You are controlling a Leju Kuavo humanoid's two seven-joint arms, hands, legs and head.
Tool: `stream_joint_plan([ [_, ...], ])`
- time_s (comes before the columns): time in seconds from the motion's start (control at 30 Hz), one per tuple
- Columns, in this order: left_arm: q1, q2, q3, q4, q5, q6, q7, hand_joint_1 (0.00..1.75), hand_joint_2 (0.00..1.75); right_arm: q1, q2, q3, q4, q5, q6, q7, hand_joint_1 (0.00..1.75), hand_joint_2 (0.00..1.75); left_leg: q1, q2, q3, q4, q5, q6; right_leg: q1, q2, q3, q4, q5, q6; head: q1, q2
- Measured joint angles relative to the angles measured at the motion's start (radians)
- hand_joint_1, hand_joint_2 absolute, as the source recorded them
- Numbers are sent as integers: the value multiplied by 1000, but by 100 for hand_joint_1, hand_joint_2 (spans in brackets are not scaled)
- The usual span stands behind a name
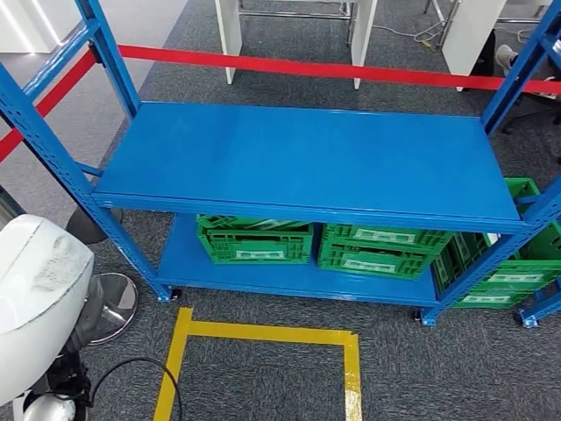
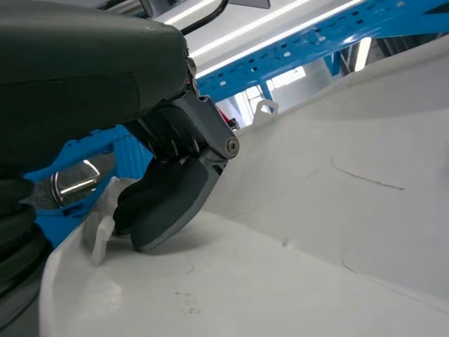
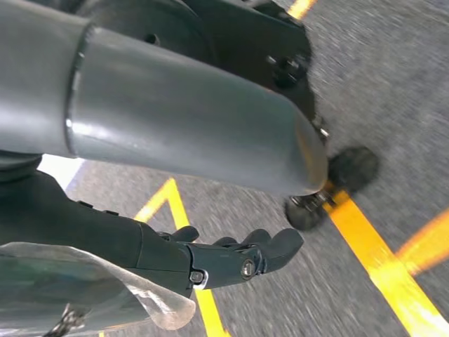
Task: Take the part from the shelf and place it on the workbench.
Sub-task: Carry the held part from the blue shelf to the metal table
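Carpet [image 1: 410,368], grey, with yellow tape [image 1: 265,333], fronts a blue shelf [image 1: 304,158]. White part [image 1: 36,281] sits low left, axis unclear. Left hand [image 2: 175,179] curls against it, grip unclear. Right hand [image 3: 233,256] is spread, holding nothing.

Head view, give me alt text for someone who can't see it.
A blue metal shelf with a bare top level stands on grey carpet, green plastic crates on its bottom level. Yellow floor tape marks a square in front, and a large white part sits at lower left.
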Motion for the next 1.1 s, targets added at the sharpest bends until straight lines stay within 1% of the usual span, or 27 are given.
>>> stream_joint_plan([
  [0.03,-3,1,-3,3,1,-2,0,175,175,0,0,1,0,1,4,7,0,0,-1,0,-2,1,1,1,-1,1,-1,-2,4,-2,0,0],
  [0.1,-8,1,-8,8,2,-4,1,175,175,0,1,4,2,1,7,13,0,0,-4,1,-5,3,4,5,-4,2,-2,-5,10,7,0,0],
  [0.2,-14,2,-10,14,2,-4,1,175,175,1,2,8,2,1,8,15,0,0,-6,2,-11,7,7,11,-6,4,-5,-8,17,17,0,0],
  [0.37,-17,4,-13,21,2,-4,1,175,175,1,2,12,2,4,9,13,0,0,-8,2,-20,11,10,15,-8,4,-13,-8,22,25,0,0],
  [0.53,-17,12,-16,25,20,-12,1,175,175,5,2,20,2,14,17,-14,0,0,-8,2,-21,11,11,15,-9,3,-15,-8,23,26,0,0],
  [0.7,-17,17,-17,29,36,-17,-1,175,175,10,2,28,2,22,-6,-37,0,0,-8,2,-21,11,11,14,-8,3,-16,-6,23,26,0,0],
  [1.1,-17,18,-17,31,31,-3,-2,175,175,13,2,39,2,29,-38,-59,0,0,-7,2,-22,10,12,14,-8,4,-17,-5,23,26,0,0],
])
